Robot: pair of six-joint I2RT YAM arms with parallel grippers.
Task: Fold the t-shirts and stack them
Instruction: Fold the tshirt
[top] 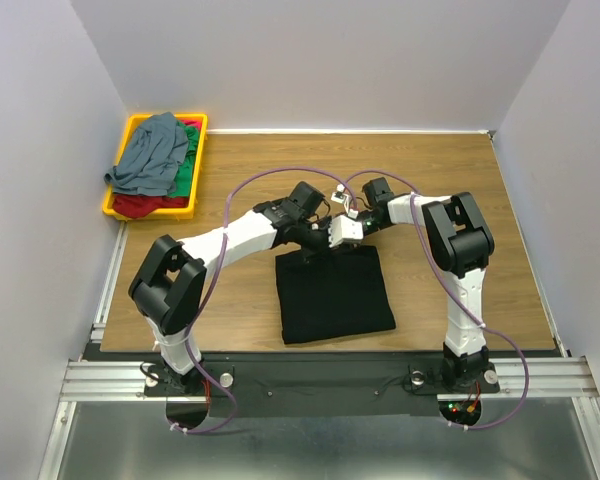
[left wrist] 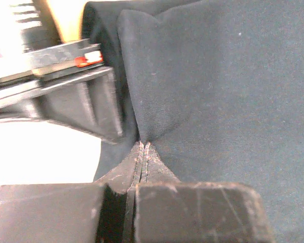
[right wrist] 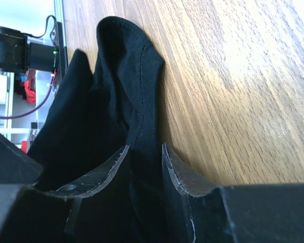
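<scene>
The large black t-shirt (top: 335, 295) lies folded into a rectangle on the wooden table (top: 460, 180), in front of both arms. Both grippers are at its far edge. My left gripper (top: 315, 244) is shut, pinching a raised fold of the black cloth (left wrist: 218, 101) between its fingertips (left wrist: 143, 147). My right gripper (top: 343, 232) holds the shirt's hemmed edge (right wrist: 116, 76) between its two fingers (right wrist: 145, 147), right beside the left one. The slate grey-blue shirt (top: 152, 155), green shirt (top: 186, 175) and red shirt (top: 145, 206) lie crumpled in a yellow tray.
The yellow plastic tray (top: 202, 160) sits at the table's far left corner. White walls close in the left, back and right sides. Bare wood (right wrist: 233, 76) lies to the right of the black shirt. A metal rail runs along the near edge.
</scene>
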